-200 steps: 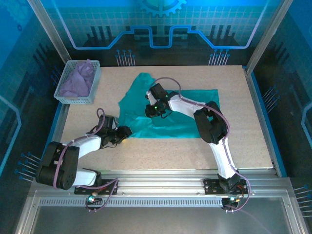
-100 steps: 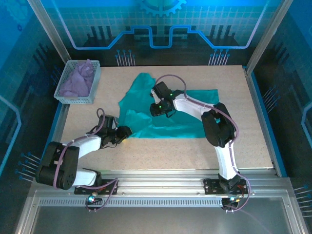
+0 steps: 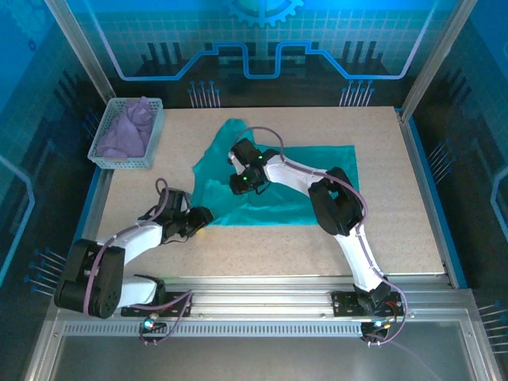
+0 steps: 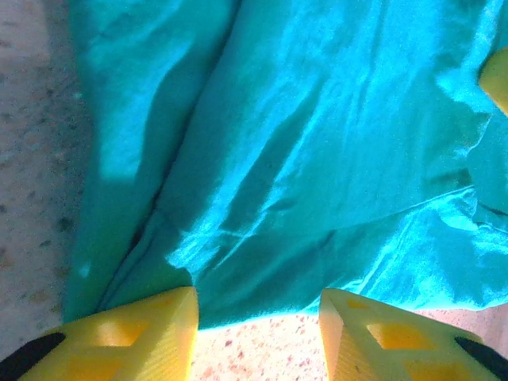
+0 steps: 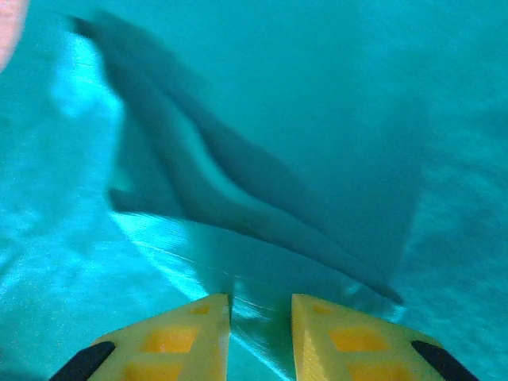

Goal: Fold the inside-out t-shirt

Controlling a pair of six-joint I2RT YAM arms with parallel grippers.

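Note:
The inside-out t-shirt lies spread, teal and wrinkled, across the middle of the table. My left gripper rests low at the shirt's near-left corner. In the left wrist view it is open, bare table shows between its yellow fingers, and the shirt's hem lies just ahead of them. My right gripper is down on the shirt's left-middle part. In the right wrist view it is open to a narrow gap on a raised fold of the t-shirt.
A white basket holding a lavender cloth stands at the table's far left. Bare speckled tabletop lies right of and in front of the shirt. A metal frame rail runs along the near edge.
My right gripper lifted and swung right, then came back left onto the shirt's left-middle; its jaws widened. The left arm edged slightly back and its jaws opened a little.

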